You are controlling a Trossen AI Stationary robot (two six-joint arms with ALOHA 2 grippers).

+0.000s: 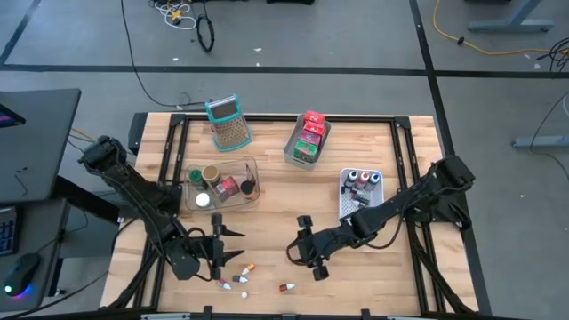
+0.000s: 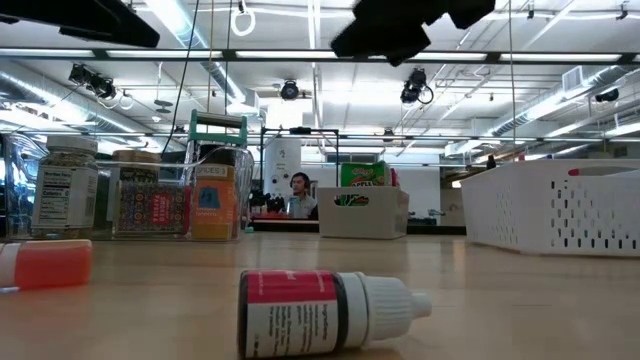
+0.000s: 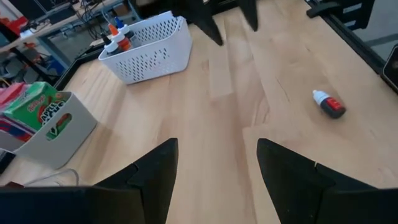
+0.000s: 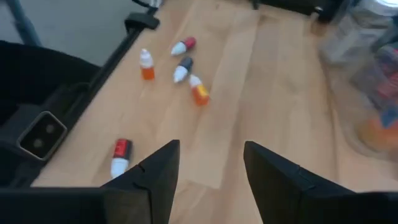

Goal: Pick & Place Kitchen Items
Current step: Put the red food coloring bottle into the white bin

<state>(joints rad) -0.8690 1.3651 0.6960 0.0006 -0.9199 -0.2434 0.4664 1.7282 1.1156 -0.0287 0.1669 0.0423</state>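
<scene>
The right end effector [image 1: 307, 250], fingers apart and empty, hovered near the red bottle [image 1: 286, 287], which lay sideways nearer the table's front edge.

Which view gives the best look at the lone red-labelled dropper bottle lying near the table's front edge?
The low view: the bottle lies on its side close to the camera, white cap and label lines visible. The high view shows it as a speck apart from the other bottles; both wrist views show it small.
</scene>
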